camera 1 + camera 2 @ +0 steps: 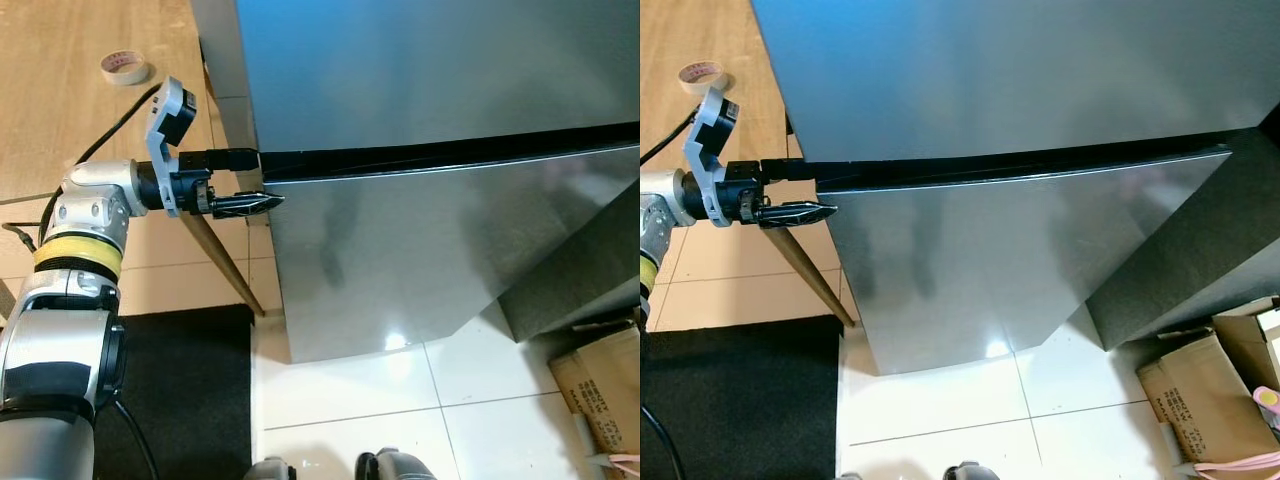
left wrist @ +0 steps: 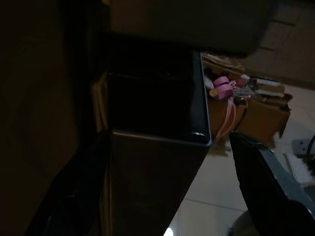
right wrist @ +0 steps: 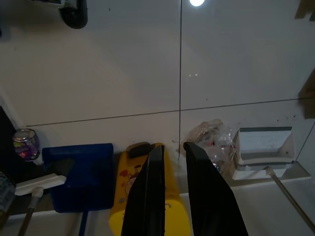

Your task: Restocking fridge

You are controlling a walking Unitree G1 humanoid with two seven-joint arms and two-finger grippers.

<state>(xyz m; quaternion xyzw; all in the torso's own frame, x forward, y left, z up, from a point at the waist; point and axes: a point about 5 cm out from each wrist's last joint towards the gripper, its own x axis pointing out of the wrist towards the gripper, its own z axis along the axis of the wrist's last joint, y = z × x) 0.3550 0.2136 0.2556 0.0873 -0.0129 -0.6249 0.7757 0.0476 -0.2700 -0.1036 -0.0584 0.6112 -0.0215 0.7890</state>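
The left gripper (image 1: 262, 180), two long black fingers on a silver arm, reaches out level from the nine o'clock side of the head view. Its fingers are spread apart at the left edge of the tall silver metal fridge (image 1: 420, 240): the upper finger (image 1: 225, 159) reaches into the dark horizontal gap between the fridge's upper and lower doors (image 1: 450, 155), and the lower finger (image 1: 245, 204) lies against the front corner of the lower door. Nothing is held between them. The left wrist view is very dark; a dark, glossy fridge corner (image 2: 157, 147) can be made out between the two fingers.

The fridge fills the head view from twelve o'clock round to three o'clock, both doors shut or nearly shut. Behind the gripper, toward ten o'clock, is a light wooden table top (image 1: 90, 90) with a small roll of pale tape (image 1: 126, 67) on it; one slanted wooden table leg (image 1: 225, 265) runs down beside the fridge. Toward seven o'clock a black floor mat (image 1: 190, 390) lies on the white tiled floor (image 1: 400, 400). At four o'clock sits an open brown cardboard box (image 1: 1200, 400).

The right gripper (image 3: 173, 147) points down at the floor, fingers close together with a narrow gap, holding nothing. Beyond its tips lie a yellow plastic item (image 3: 147, 196), a blue flat dustpan-like object (image 3: 78, 174) and a crumpled clear plastic bag (image 3: 209, 137).
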